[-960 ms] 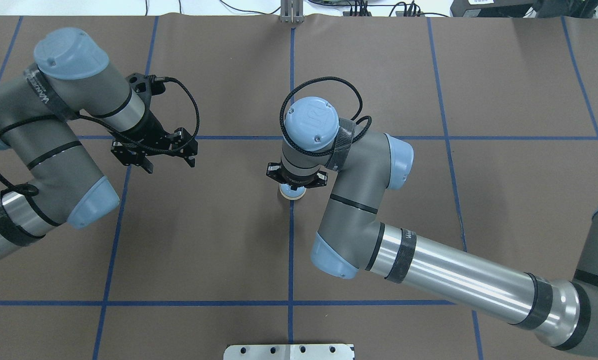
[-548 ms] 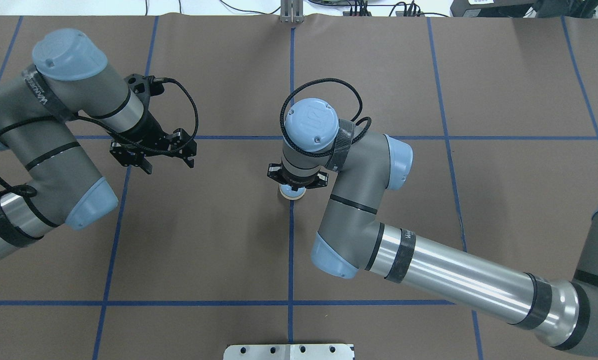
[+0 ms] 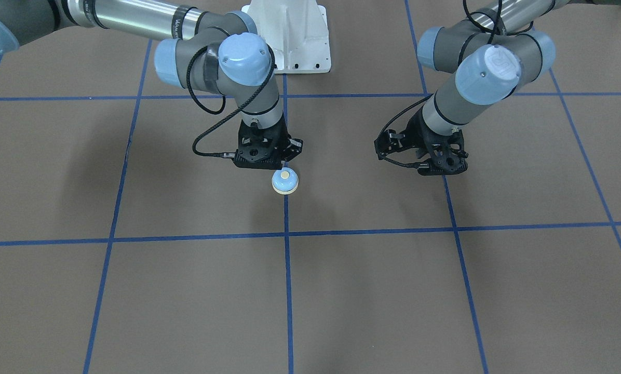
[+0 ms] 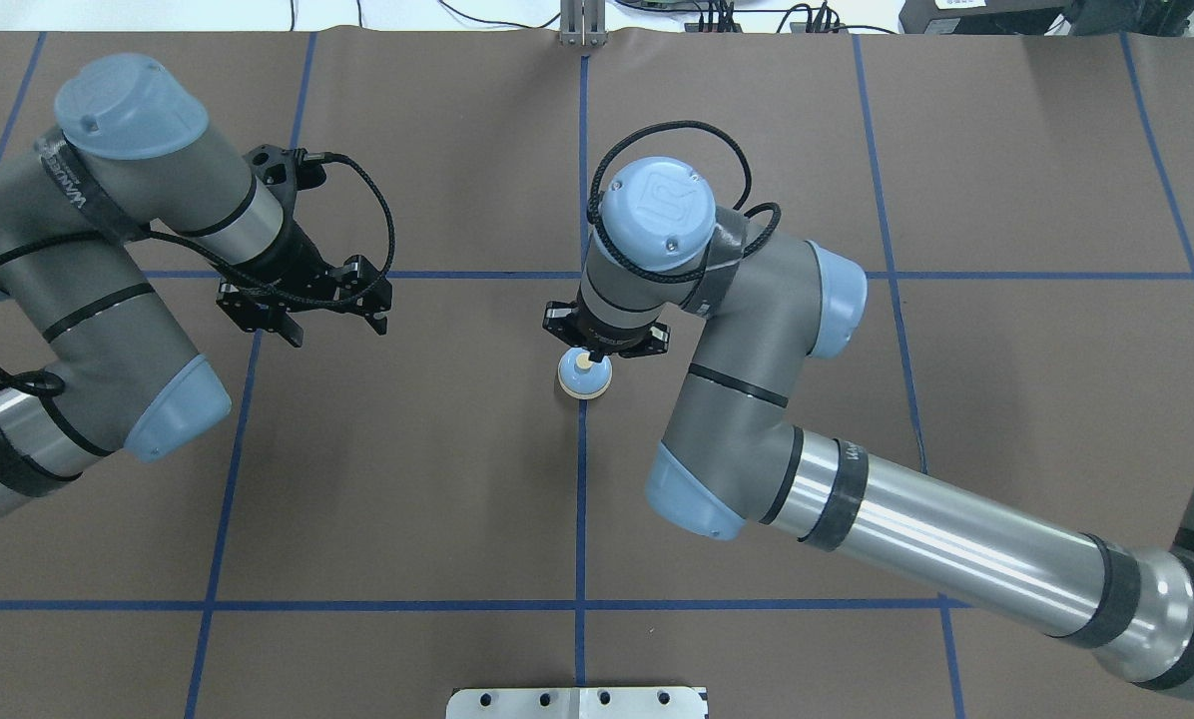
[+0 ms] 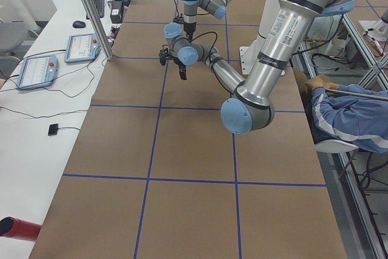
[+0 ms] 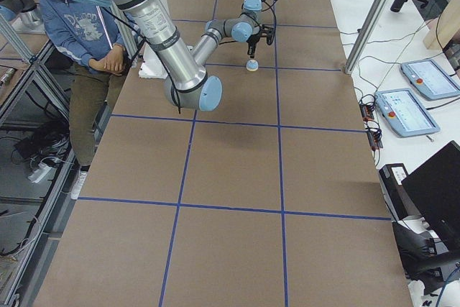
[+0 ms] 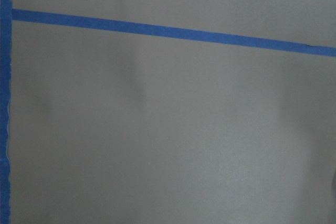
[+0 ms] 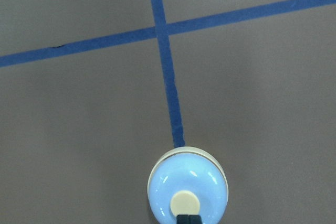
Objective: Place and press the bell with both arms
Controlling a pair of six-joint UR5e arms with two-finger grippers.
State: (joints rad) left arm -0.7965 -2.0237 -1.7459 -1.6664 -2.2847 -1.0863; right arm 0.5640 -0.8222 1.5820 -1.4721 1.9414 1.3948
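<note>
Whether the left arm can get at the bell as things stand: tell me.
Probably yes. The bell stands alone on the table, with nothing between it and the left gripper. But the right gripper hangs close above the bell, so a press from above may be crowded until it clears.

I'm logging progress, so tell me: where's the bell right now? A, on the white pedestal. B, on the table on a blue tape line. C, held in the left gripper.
B: the bell sits on the table over the blue tape line, with the right gripper near its button.
</note>
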